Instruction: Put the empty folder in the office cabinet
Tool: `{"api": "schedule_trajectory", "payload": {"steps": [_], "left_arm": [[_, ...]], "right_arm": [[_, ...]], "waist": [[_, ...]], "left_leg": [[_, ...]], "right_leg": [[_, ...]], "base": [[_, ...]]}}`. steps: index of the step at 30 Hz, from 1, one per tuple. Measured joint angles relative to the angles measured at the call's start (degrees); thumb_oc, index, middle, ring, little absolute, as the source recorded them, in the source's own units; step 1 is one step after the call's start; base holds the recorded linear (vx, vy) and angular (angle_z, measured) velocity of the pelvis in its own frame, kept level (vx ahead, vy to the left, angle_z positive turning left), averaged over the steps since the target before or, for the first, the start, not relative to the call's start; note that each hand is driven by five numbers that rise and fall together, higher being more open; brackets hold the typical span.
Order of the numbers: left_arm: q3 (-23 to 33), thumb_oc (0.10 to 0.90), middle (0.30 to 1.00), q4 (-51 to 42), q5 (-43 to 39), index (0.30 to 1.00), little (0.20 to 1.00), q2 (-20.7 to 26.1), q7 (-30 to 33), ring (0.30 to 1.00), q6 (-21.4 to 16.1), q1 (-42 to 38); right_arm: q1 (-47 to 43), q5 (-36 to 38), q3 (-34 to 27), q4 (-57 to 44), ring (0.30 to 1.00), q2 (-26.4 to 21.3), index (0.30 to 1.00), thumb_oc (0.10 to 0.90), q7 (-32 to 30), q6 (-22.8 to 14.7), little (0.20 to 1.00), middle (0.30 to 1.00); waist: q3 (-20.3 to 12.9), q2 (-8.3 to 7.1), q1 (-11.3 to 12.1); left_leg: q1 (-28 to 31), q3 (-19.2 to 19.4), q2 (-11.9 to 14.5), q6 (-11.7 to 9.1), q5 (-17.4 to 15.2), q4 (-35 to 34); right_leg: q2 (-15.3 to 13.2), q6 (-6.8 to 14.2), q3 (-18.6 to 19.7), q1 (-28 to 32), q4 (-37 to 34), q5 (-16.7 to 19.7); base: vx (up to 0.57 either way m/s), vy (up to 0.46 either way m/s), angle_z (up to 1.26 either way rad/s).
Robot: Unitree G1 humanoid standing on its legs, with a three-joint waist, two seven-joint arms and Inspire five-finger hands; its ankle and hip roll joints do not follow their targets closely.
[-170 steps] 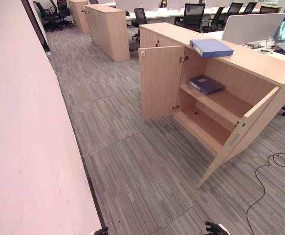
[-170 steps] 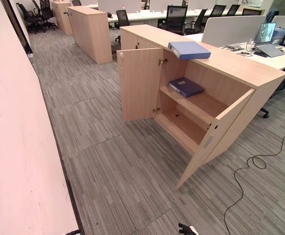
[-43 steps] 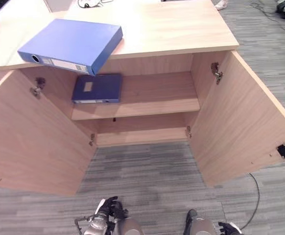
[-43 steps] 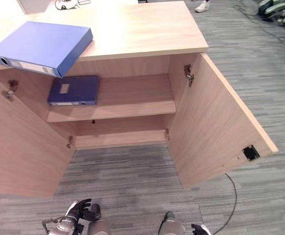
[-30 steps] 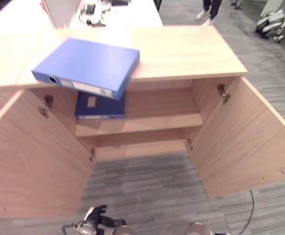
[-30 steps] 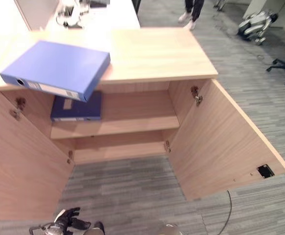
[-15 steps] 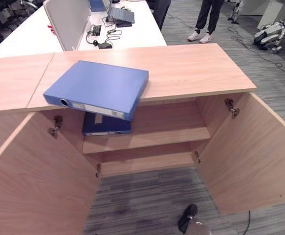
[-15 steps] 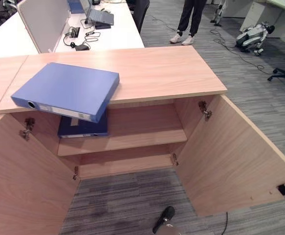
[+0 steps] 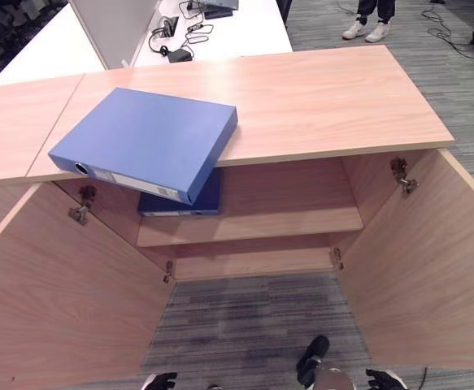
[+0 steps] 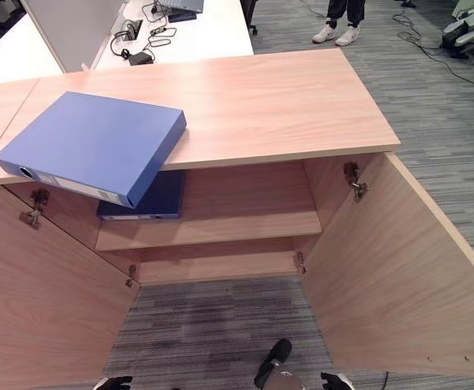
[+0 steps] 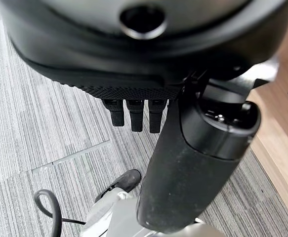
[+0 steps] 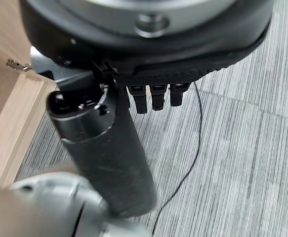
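Left eye view: the blue folder (image 9: 143, 142) lies flat on the cabinet top (image 9: 326, 97), well ahead of and above both hands, with its spine corner jutting out over the open front on the left hand's side. Directly below it, a darker blue binder (image 9: 184, 199) rests on the upper shelf (image 9: 285, 223) inside the office cabinet (image 9: 302, 244). Both doors stand open, the left door (image 9: 58, 301) nearest the left hand (image 9: 160, 380) and the right door (image 9: 419, 268) nearest the right hand (image 9: 383, 379). Both hands sit low above the grey carpet (image 9: 237, 317), far from the folder and touching nothing. Beyond the cabinet is a white desk (image 9: 220, 32) with cables, and a person's shoes (image 9: 365, 31) show on the floor further off.

Right eye view: the same layout, with the folder (image 10: 90, 146) overhanging the cabinet's front edge.

Left wrist view: the left hand (image 11: 134, 69) hangs over carpet, its fingers (image 11: 135, 114) straight and relaxed, holding nothing.

Right wrist view: the right hand (image 12: 148, 54) likewise has loose, straight fingers (image 12: 156, 98) above the carpet, empty, with the edge of the right door just beside it.
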Motion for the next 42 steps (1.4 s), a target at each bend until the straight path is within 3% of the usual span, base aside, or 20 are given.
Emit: {"api": "schedule_trajectory", "payload": {"steps": [3, 4, 5, 6, 8, 9, 10, 11, 12, 13, 14, 15, 16, 17, 18, 19, 23, 27, 42], "left_arm": [[0.0, 0.8, 0.9, -0.1, 0.0, 0.9, 0.9, 0.1, 0.2, 0.9, -0.1, -0.9], [0.1, 0.8, 0.9, 0.0, -0.1, 0.9, 0.9, 0.2, 0.3, 0.9, -0.1, -0.9], [0.1, 0.8, 0.9, -0.1, -0.1, 0.9, 0.9, 0.4, 0.7, 0.9, -0.1, -1.0], [0.1, 0.8, 0.9, -0.1, -0.1, 0.9, 0.9, 0.5, 0.9, 0.9, -0.1, -0.9], [0.0, 0.8, 0.9, -0.6, -0.1, 0.9, 0.9, 0.6, 1.1, 0.9, -0.1, -0.5], [-0.3, 0.8, 0.9, -0.5, 0.0, 0.9, 0.9, 0.6, 1.2, 0.9, 0.1, -0.4], [-1.1, 0.8, 0.9, -0.3, -0.1, 0.9, 0.9, 0.7, 1.1, 0.9, 0.2, -0.5], [-1.5, 0.8, 0.9, 0.2, -0.1, 0.9, 0.9, 0.0, 1.0, 0.9, 0.2, -0.4], [-2.2, 0.8, 0.9, -0.2, -0.1, 0.9, 0.9, 0.2, 0.9, 0.9, 0.2, -0.3], [-2.4, 0.8, 0.9, -0.4, 0.0, 0.9, 0.9, 1.5, 1.0, 0.9, 0.2, -0.1], [-2.4, 0.8, 0.9, -0.5, 0.0, 0.9, 0.9, 2.0, 1.0, 0.9, 0.2, 0.0], [-3.9, 0.8, 0.9, -0.4, 0.0, 0.9, 0.9, 2.4, 1.2, 0.9, 0.5, 1.7], [-4.2, 0.8, 0.9, -0.2, 0.1, 0.9, 0.9, 1.9, 1.0, 0.9, 0.7, 1.8], [-4.1, 0.8, 0.9, -0.5, 0.1, 0.9, 0.9, 0.8, 0.1, 0.9, 0.7, 1.7], [-3.7, 0.8, 0.9, -0.5, 0.1, 0.9, 0.9, 0.8, 0.5, 0.9, 0.7, 2.1], [-3.6, 0.8, 0.9, -0.6, 0.0, 0.9, 0.9, 0.5, 0.0, 0.9, 0.4, 4.2], [-3.1, 0.8, 0.9, -0.6, 0.2, 0.9, 0.9, -0.5, 0.0, 0.9, 0.4, 4.5], [-1.7, 0.8, 0.9, -0.6, 0.1, 0.9, 0.9, -0.6, 0.0, 0.9, 0.4, 4.5], [0.1, 0.8, 0.9, -0.4, 0.1, 0.9, 0.9, 1.8, 0.0, 0.9, 0.2, 4.5]], "right_arm": [[-0.8, 0.3, 0.1, 0.4, 0.9, 0.0, 0.9, 0.8, -0.2, 0.2, 0.9, 0.9], [-1.3, 0.4, 0.0, 0.3, 0.9, 0.0, 0.9, 0.8, -0.2, 0.2, 0.9, 0.9], [-0.7, 0.8, 0.1, 0.4, 0.9, 0.0, 0.9, 0.8, -0.3, 0.2, 0.9, 0.9], [-0.6, 0.8, 0.1, 0.4, 0.9, 0.0, 0.9, 0.8, -0.3, 0.2, 0.9, 0.9], [-0.5, 0.8, 0.8, 0.3, 0.9, -0.3, 0.9, 0.8, -1.0, 0.2, 0.9, 0.9], [-0.6, 0.8, 1.1, 0.3, 0.9, -0.4, 0.9, 0.8, -1.5, 0.2, 0.9, 0.9], [-1.8, 0.8, 1.2, 0.2, 0.9, -0.7, 0.9, 0.8, -2.0, 0.0, 0.9, 0.9], [-2.3, 0.8, 1.1, 0.3, 0.9, -1.1, 0.9, 0.8, -1.9, 0.0, 0.9, 0.9], [-2.5, 0.8, 1.0, 0.7, 0.9, 0.0, 0.9, 0.8, -1.9, 0.5, 0.9, 0.9], [-1.3, 0.8, 1.0, 0.7, 0.9, 1.2, 0.9, 0.8, -1.7, 0.6, 0.9, 0.9], [-0.4, 0.8, 1.0, 0.4, 0.9, 1.9, 0.9, 0.8, -1.7, 0.5, 0.9, 0.9], [-3.2, 0.8, 2.5, 0.8, 0.9, 5.1, 0.9, 0.8, -3.1, 3.3, 0.9, 0.9], [-4.0, 0.0, 3.4, 1.6, 0.9, 4.7, 0.9, 0.8, -4.0, 4.8, 0.9, 0.9], [-1.4, -0.9, 4.0, 1.7, 0.9, 2.8, 0.9, 0.8, -4.1, 1.9, 0.9, 0.9], [-0.5, -0.2, 3.0, 1.2, 0.9, 2.6, 0.9, 0.8, -3.6, 1.0, 0.9, 0.9], [0.7, 0.1, 2.1, 1.0, 0.9, 1.8, 0.9, 0.8, -3.0, 0.7, 0.9, 0.9], [2.3, 0.1, 2.2, 0.6, 0.9, 1.4, 0.9, 0.8, -2.3, 0.5, 0.9, 0.9], [2.3, 0.0, 2.3, 0.2, 0.9, 1.7, 0.9, 0.8, -2.2, 0.5, 0.9, 0.9], [3.3, -0.3, 2.8, 0.4, 0.9, 3.0, 0.9, 0.8, -0.9, 0.5, 0.9, 0.9]], "waist": [[0.6, 0.35, 0.4], [0.6, 0.36, 0.3], [0.8, 0.2, 0.3], [0.9, 0.03, 0.3], [1.1, -0.45, -0.2], [1.1, -0.61, -0.4], [1.1, -0.53, -0.4], [0.7, 1.51, 0.1], [1.0, 0.73, 1.5], [0.7, -1.41, 1.5], [0.4, -2.58, 1.3], [-0.4, -4.24, 1.9], [-0.4, -3.87, 1.3], [-1.1, -2.09, 1.7], [-1.1, -2.25, 1.8], [-2.7, -1.22, 1.7], [-4.8, 0.3, 0.8], [-5.1, 0.59, 0.4], [-6.7, -3.32, 1.7]], "left_leg": [[-2.2, 0.8, 1.6, -0.8, -0.7, 7.3], [-3.2, 1.4, 2.2, -1.7, -0.1, 9.9], [-5.7, 2.3, 4.1, -4.1, 1.5, 16.8], [-6.1, 2.8, 4.7, -5.2, 2.3, 18.3], [-6.2, 6.1, 6.1, -5.9, 3.0, 19.9], [-6.0, 8.4, 6.2, -5.3, 2.4, 16.6], [-6.2, 10.7, 4.5, -3.7, 2.9, 4.3], [-6.4, 9.8, 5.4, -1.5, 4.2, 0.1], [-6.0, 9.0, 6.1, -0.9, 7.8, -0.3], [-5.5, 9.2, 5.5, -1.0, 7.8, -0.6], [-5.4, 8.7, 5.1, -1.1, 7.8, -1.1], [-4.2, 9.6, 4.3, -1.0, 8.0, -2.3], [-3.7, 9.7, 4.4, -0.8, 8.0, -2.8], [-2.3, 9.6, 4.4, -1.1, 11.4, -4.9], [-1.4, 9.5, 4.0, -1.0, 11.6, -5.4], [0.0, 10.7, 3.9, -0.9, 11.5, -7.0], [0.7, 11.9, 2.5, -0.9, 11.2, -7.5], [1.5, 12.3, 1.6, -0.8, 10.7, -7.7], [2.3, 12.1, 0.6, -0.9, 10.4, -8.6]], "right_leg": [[0.7, -0.5, 0.1, 0.5, 0.1, -0.8], [1.0, -0.5, -0.1, 1.3, -0.9, -0.9], [2.0, -0.6, -0.6, 4.2, -4.4, -0.7], [2.3, -0.6, -0.6, 5.3, -5.4, -0.7], [2.6, -0.6, -0.8, 7.4, -7.5, -0.8], [2.8, -0.6, -0.8, 7.4, -8.5, -0.8], [4.1, 0.0, -1.1, 6.9, -11.2, -1.1], [5.6, -0.4, -1.2, 6.2, -9.3, -1.0], [2.6, -1.9, 1.8, 2.1, 3.7, -5.2], [0.8, -0.5, 2.6, 1.4, 7.6, -7.4], [0.4, -0.8, 2.3, 1.6, 7.9, -7.5], [1.5, 0.4, 0.5, 3.5, 3.4, -7.9], [2.4, 1.3, -0.2, 4.0, 1.9, -7.8], [4.4, 0.5, -0.5, 5.7, -0.4, -4.9], [4.3, -1.4, 0.3, 6.2, -0.5, -3.8], [4.7, -0.1, 0.8, 7.1, -1.7, -3.8], [4.8, 0.8, 1.4, 8.2, -5.2, -1.1], [5.3, 0.6, 1.9, 9.7, -8.7, 1.5], [4.5, 1.4, 1.5, 10.6, -9.0, 1.4]], "base": [[0.07, -0.125, -0.04], [0.04, -0.069, 0.01], [0.02, 0.026, 0.06], [0.09, 0.075, 0.1], [0.09, 0.085, 0.11], [0.11, 0.077, 0.09], [0.11, 0.073, 0.06], [0.11, 0.029, -0.03], [0.05, 0.021, 0.16], [0.11, 0.053, 0.34], [0.12, 0.083, 0.45], [0.15, 0.099, 0.13], [0.11, 0.105, 0.19], [0.09, 0.101, 0.2], [0.06, 0.094, 0.2], [0.04, 0.079, -0.11], [0.02, 0.077, -0.11], [0.0, 0.066, -0.07], [0.01, 0.056, 0.01]]}}
